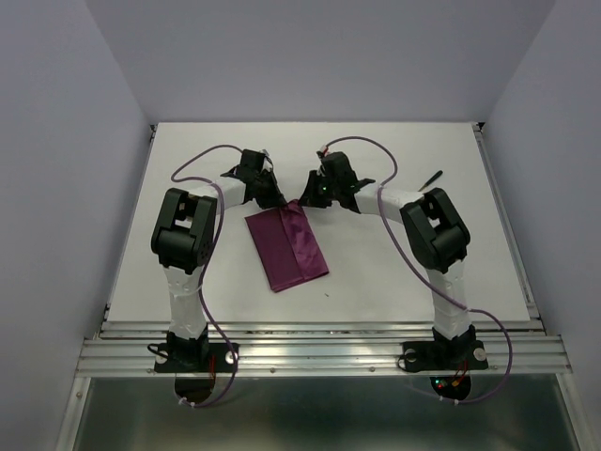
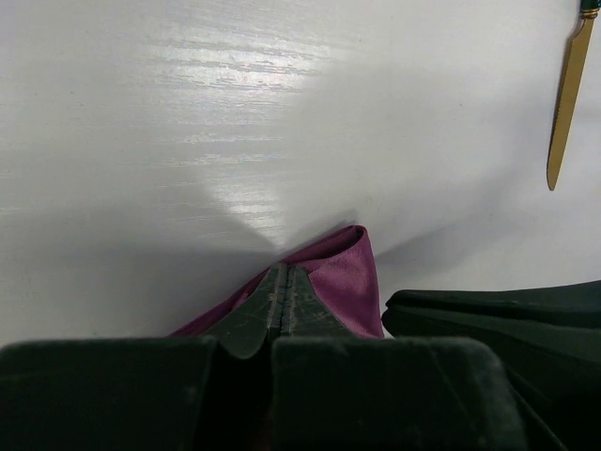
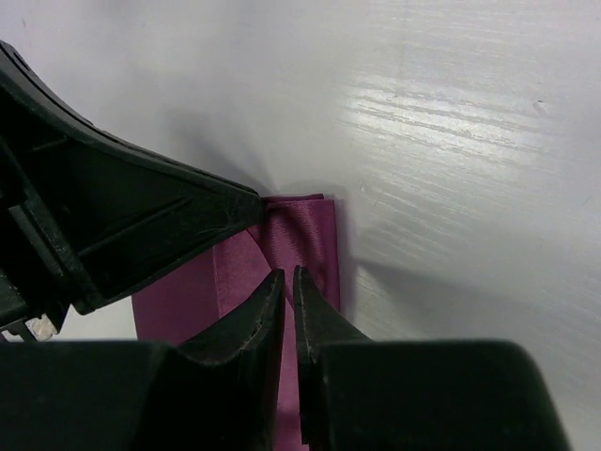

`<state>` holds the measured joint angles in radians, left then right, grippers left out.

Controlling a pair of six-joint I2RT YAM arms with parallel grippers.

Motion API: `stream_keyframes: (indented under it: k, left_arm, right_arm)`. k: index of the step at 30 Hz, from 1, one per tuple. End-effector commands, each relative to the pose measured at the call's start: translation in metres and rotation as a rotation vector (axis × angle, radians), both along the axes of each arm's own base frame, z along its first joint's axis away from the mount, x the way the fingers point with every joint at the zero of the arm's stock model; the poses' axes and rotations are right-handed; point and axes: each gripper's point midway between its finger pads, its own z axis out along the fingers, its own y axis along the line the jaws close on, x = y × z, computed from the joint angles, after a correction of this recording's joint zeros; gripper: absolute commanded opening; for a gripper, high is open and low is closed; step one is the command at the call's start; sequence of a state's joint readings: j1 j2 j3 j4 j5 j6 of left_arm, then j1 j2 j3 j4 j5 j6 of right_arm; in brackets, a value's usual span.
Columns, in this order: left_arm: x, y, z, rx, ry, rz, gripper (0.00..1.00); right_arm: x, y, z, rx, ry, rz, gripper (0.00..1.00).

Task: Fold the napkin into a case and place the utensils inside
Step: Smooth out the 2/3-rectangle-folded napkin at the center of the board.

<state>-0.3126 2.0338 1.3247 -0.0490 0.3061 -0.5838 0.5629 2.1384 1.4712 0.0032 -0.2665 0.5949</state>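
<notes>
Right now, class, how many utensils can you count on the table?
1: a gold-bladed knife lying on the table, apart from the napkin, toward its far right side. Another may be hidden under the arms.

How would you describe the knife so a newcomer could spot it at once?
Start at the white table and go to its far right, beyond the right arm's elbow. The knife lies there, flat on the surface. Its slim gold blade and dark handle set it apart from the folded magenta napkin at the centre.
</notes>
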Motion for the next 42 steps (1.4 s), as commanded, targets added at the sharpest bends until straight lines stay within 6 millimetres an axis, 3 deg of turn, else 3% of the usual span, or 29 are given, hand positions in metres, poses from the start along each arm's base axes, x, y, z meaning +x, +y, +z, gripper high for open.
stream_keyframes:
  k: [1,5,7,16,21,27,31,38,42]
  left_arm:
    - [-0.001,0.005,-0.008,0.038,0.009,-0.009,0.0]
    - [-0.001,0.004,-0.005,0.035,0.003,-0.012,0.0]
    - [-0.001,0.003,-0.004,0.03,0.002,-0.017,0.0]
    - [-0.004,0.002,-0.001,0.02,-0.01,-0.039,0.0]
    - [-0.004,0.0,0.002,0.013,-0.015,-0.045,0.0]
    - [-0.004,-0.001,0.008,0.007,-0.024,-0.047,0.0]
    - [-0.005,-0.003,0.009,-0.001,-0.025,-0.055,0.0]
    - [-0.007,-0.004,0.004,-0.003,-0.016,-0.068,0.0]
    - [-0.007,-0.004,0.004,-0.003,-0.018,-0.071,0.0]
  right_arm:
    - [-0.01,0.001,-0.003,0.015,0.009,0.025,0.14]
    - [-0.021,0.003,-0.025,-0.001,0.053,0.048,0.14]
    - [-0.022,0.001,-0.025,-0.01,0.052,0.041,0.14]
    - [0.0,0.004,0.04,0.031,-0.09,0.008,0.15]
    - [0.004,0.012,0.029,0.036,-0.061,0.024,0.15]
    - [-0.005,0.012,-0.018,0.009,0.028,0.038,0.14]
    - [-0.007,0.006,-0.028,-0.015,0.041,0.023,0.14]
    - [0.014,0.005,0.021,-0.005,-0.08,-0.025,0.15]
    - [0.025,0.011,0.026,-0.006,-0.096,-0.023,0.15]
